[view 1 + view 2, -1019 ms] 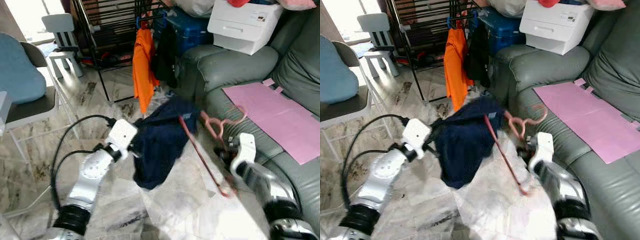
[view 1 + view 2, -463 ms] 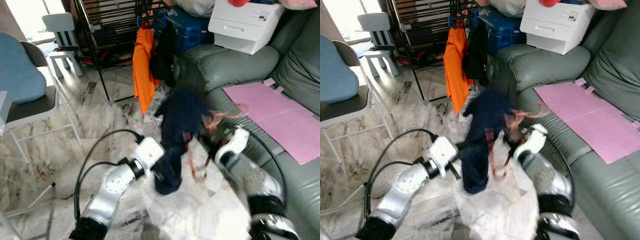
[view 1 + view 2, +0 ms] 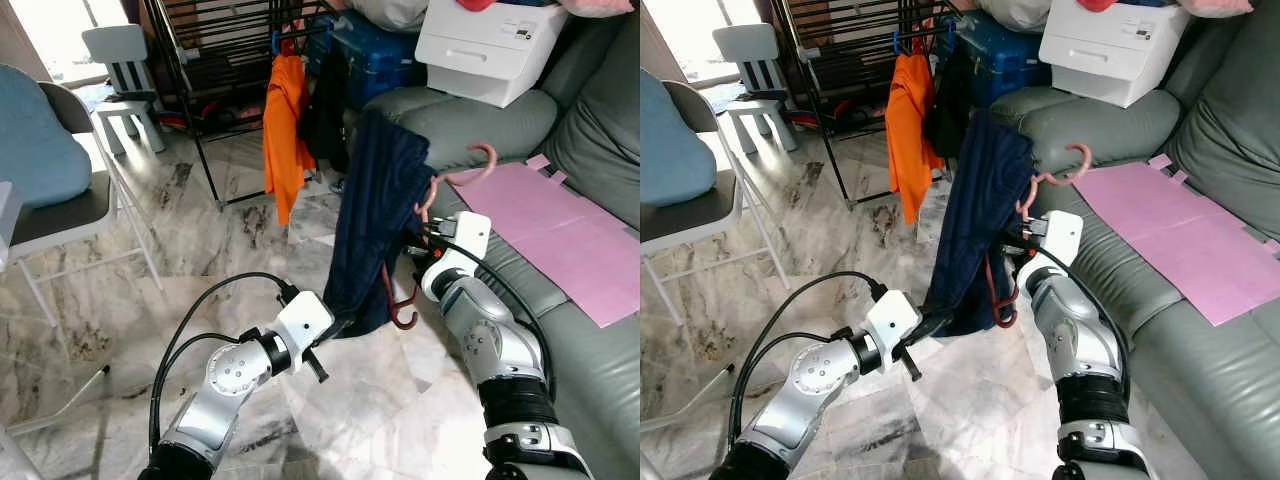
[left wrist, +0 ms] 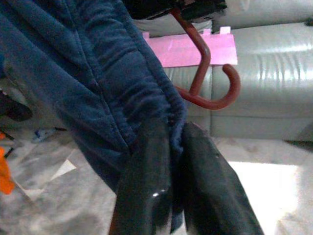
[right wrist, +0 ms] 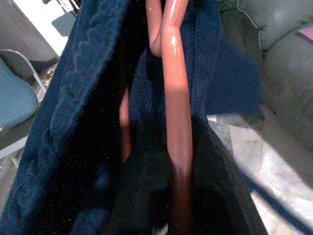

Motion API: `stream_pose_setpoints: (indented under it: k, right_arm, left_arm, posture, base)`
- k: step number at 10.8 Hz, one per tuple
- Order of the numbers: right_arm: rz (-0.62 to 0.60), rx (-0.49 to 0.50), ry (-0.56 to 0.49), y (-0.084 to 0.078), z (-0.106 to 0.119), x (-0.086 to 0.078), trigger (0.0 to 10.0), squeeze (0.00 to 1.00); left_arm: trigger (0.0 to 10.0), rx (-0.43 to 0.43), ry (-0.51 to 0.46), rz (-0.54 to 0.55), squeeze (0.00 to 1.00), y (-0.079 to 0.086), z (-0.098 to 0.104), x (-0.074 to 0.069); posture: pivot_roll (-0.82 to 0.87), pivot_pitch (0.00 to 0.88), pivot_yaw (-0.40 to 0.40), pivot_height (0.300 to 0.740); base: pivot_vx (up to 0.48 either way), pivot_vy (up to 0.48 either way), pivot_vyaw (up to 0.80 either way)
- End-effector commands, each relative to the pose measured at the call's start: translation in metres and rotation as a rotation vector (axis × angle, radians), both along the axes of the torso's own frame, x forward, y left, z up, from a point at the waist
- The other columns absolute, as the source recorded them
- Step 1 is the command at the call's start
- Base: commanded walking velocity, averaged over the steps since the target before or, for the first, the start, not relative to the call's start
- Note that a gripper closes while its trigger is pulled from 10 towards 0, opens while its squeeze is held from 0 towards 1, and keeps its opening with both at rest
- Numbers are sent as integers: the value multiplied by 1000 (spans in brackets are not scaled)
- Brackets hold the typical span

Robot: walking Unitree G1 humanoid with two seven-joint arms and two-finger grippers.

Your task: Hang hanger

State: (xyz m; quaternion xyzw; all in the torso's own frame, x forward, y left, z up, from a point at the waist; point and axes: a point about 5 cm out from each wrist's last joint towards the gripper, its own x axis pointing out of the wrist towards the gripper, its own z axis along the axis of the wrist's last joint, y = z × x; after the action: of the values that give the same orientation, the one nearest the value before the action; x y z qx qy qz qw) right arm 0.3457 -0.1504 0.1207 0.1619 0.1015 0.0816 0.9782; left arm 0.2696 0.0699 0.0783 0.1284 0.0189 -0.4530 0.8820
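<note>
Left wrist view: left gripper (image 4: 171, 142) jaws pinching navy garment (image 3: 375, 210) hem; right gripper (image 3: 432, 237) jaws clamping pink hanger (image 3: 455, 178).

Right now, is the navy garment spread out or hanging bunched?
Hanging bunched: the navy garment drapes narrow from the pink hanger, left gripper pinching its hem.

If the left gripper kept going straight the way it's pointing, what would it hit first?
The navy garment that the left gripper is already pinching at the hem. Past it, probably the red hanger, then the grey sofa, though depth is unclear.
</note>
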Motion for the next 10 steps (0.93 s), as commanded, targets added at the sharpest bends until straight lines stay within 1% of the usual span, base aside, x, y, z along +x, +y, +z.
stream_pose_setpoints:
  k: [1, 2, 3, 4, 5, 6, 7, 8, 9, 10]
  right_arm:
    - [-13, -38, -134, -4, 26, 5, 10000, 0]
    - [15, -111, -181, -3, 28, 4, 10000, 0]
    - [47, -172, -215, -3, 28, 1, 10000, 0]
    - [75, -207, -236, -4, 27, -1, 10000, 0]
    - [102, -240, -258, -4, 27, -3, 10000, 0]
    - [162, -362, -303, -4, 22, -8, 10000, 0]
    - [172, -392, -315, -5, 20, -10, 10000, 0]
    - [236, -425, -308, -11, 8, -20, 10000, 0]
    - [283, -459, -315, -15, 1, -28, 10000, 0]
    - [338, -513, -311, -23, -8, -36, 10000, 0]
  left_arm:
    - [10000, -2, 48, -14, 1000, 2, -6, -4]
    - [10000, -56, 82, 14, 1000, 1, -6, -4]
    - [10000, -142, 158, 45, 1000, 2, -7, -3]
    - [10000, -181, 203, 42, 1000, 4, -7, -4]
    - [10000, -201, 220, 48, 1000, 6, -5, -4]
    - [10000, -159, 157, 78, 1000, 17, -2, -1]
    - [10000, -152, 132, 101, 1000, 23, 0, 2]
    - [10000, -126, 50, 151, 1000, 36, 7, 8]
    - [10000, -119, -4, 183, 1000, 44, 13, 11]
    - [10000, -96, -69, 184, 1000, 49, 20, 11]
  posture:
    - [-171, 0, 44, 740]
    - [-175, 0, 45, 740]
    - [-180, 0, 44, 740]
    - [-181, 0, 44, 740]
    - [-181, 0, 42, 740]
    - [-179, 0, 45, 740]
    - [-179, 0, 46, 740]
    - [-174, 0, 41, 740]
    - [-174, 0, 41, 740]
    - [-174, 0, 41, 740]
  base:
    - [0, 0, 0]
    - [0, 0, 0]
    - [0, 0, 0]
    - [0, 0, 0]
    - [0, 0, 0]
    - [0, 0, 0]
    - [0, 0, 0]
    - [0, 0, 0]
    - [0, 0, 0]
    - [0, 0, 0]
